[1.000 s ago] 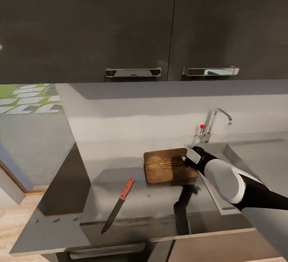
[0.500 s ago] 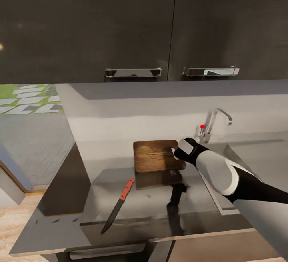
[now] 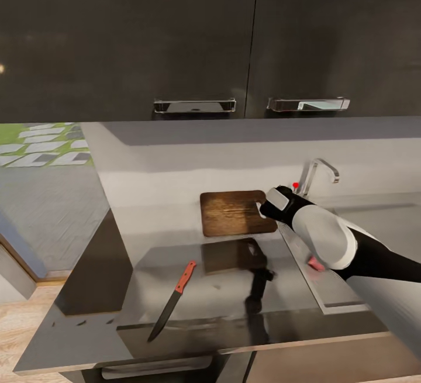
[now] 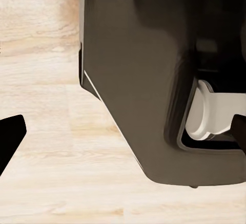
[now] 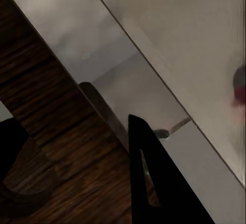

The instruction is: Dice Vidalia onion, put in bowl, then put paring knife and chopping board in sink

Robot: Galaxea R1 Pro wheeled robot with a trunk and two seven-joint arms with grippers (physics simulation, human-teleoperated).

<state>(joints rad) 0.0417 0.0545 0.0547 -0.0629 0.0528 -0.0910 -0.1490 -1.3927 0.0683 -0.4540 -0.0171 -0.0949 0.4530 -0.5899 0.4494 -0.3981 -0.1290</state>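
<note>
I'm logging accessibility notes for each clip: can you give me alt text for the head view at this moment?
The right hand holds the chopping board by its edge, lifted above the grey countertop beside the sink and chrome tap. The paring knife lies on the countertop nearer the front edge, under dark upper cabinets.

One chopping board (image 3: pixel 234 212), one paring knife (image 3: pixel 173 301), one sink (image 3: pixel 374 225), one tap (image 3: pixel 316 177), two cabinet handles (image 3: pixel 195 105).

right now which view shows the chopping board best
The head view: the whole chopping board shows there, lifted clear of the countertop with the right gripper at its edge. The right wrist view has just a close patch of its dark grain. The left wrist view looks at the floor.
</note>
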